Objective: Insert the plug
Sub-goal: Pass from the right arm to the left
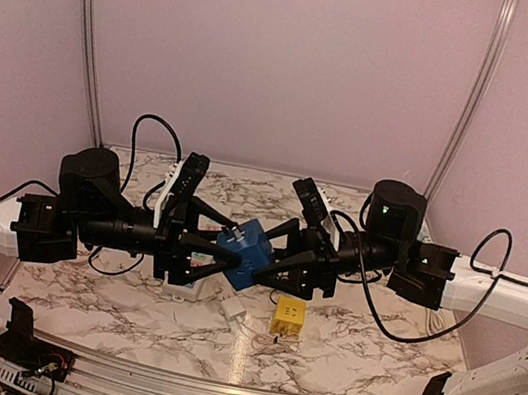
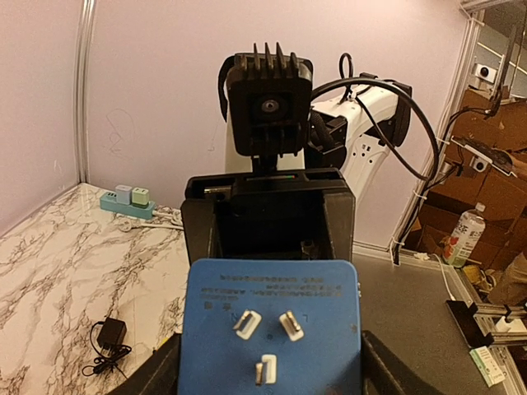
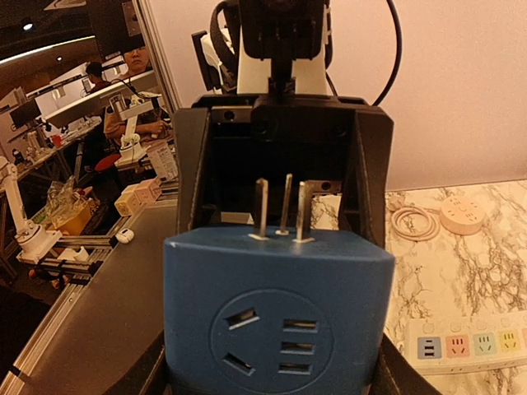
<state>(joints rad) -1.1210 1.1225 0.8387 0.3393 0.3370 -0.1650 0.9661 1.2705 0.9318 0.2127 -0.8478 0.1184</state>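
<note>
A blue cube plug [image 1: 247,252] hangs above the table's middle between both grippers. My right gripper [image 1: 272,256] is shut on it. In the right wrist view its socket face [image 3: 276,341] looks at the camera, and three metal prongs [image 3: 282,206] stick up from its top. My left gripper [image 1: 220,248] comes in from the left. In the left wrist view the prong face [image 2: 269,325] fills the space between my fingers [image 2: 165,366], which stand close against both sides. Whether they press on it does not show.
A yellow cube adapter [image 1: 288,315] and a white charger [image 1: 233,311] lie on the marble table below the plug. A white power strip with coloured blocks [image 3: 469,344] and a round socket with coiled cable [image 3: 463,214] lie to the left. A teal strip [image 2: 128,200] and a black charger [image 2: 109,336] lie on the right side.
</note>
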